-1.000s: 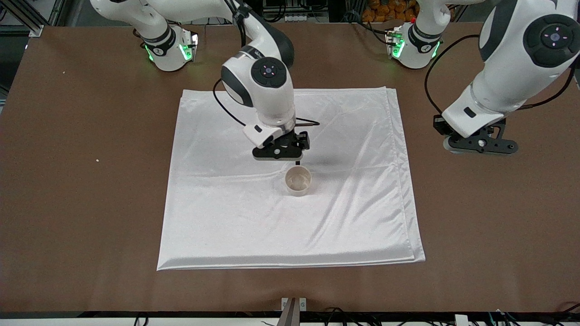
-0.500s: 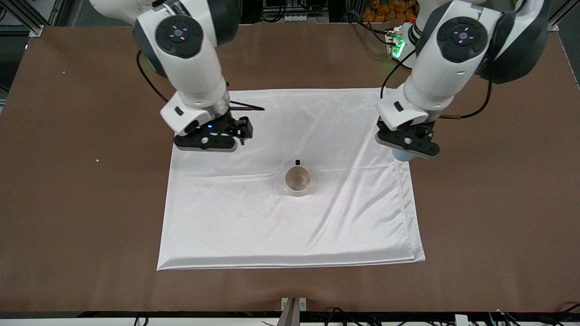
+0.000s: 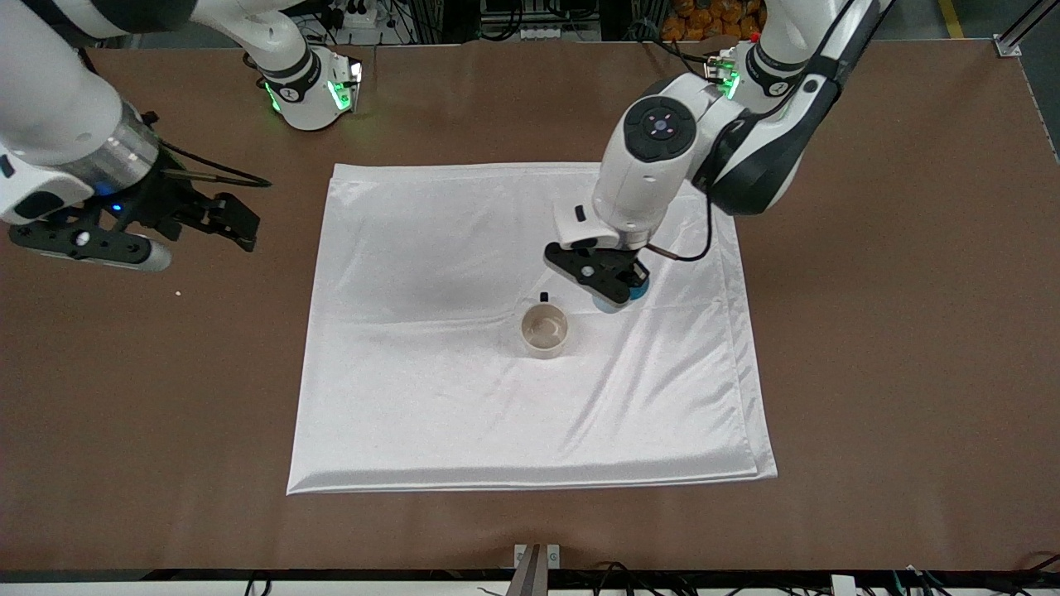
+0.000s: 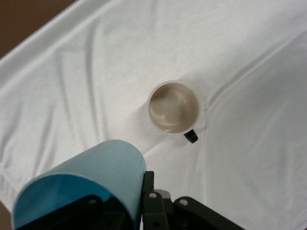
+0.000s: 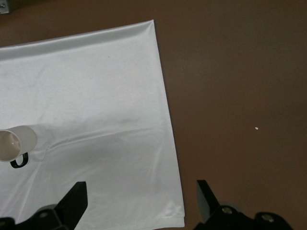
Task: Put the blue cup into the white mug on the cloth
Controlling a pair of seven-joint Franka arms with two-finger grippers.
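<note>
Holding the cup point(image 3: 614, 298) pinched between its fingers, your left gripper point(image 3: 609, 285) hangs over the cloth point(image 3: 431, 397), just beside the mug point(image 3: 545, 330) toward the left arm's end of the table. You can see the mug standing upright near the cloth's middle, its pale inside showing and its black handle turned away from the front camera. Your right gripper point(image 3: 91, 246) waits over the bare table point(image 3: 894, 372), well apart from the mug toward the right arm's end, fingers spread and holding nothing.
</note>
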